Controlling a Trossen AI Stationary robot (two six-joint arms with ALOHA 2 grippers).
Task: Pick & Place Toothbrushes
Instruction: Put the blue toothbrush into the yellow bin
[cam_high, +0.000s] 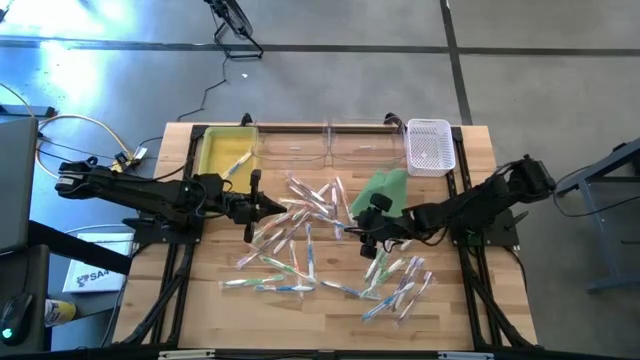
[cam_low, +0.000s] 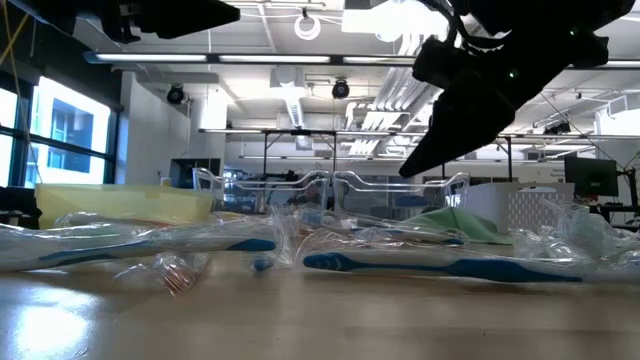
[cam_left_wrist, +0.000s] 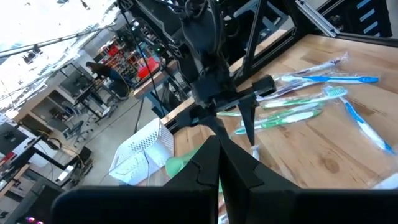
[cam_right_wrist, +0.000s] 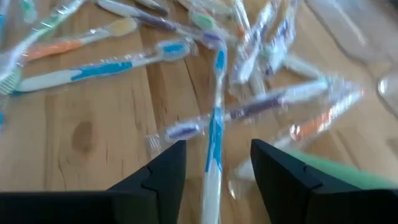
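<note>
The right claw (cam_high: 372, 238) hangs at the middle right of the overhead frame, its fingers (cam_right_wrist: 163, 167) spread apart and empty, straddling a blue-and-white toothbrush (cam_right_wrist: 214, 143) that lies on the wooden surface (cam_high: 450, 310) between them. The left claw (cam_high: 262, 207) sits at the middle left, pressed together and holding nothing, over the edge of the pile. The wrapped toothbrushes (cam_high: 300, 235) lie scattered across the centre and lower right of the surface, with one (cam_high: 238, 164) in the yellow tray (cam_high: 212, 150) at the upper left.
</note>
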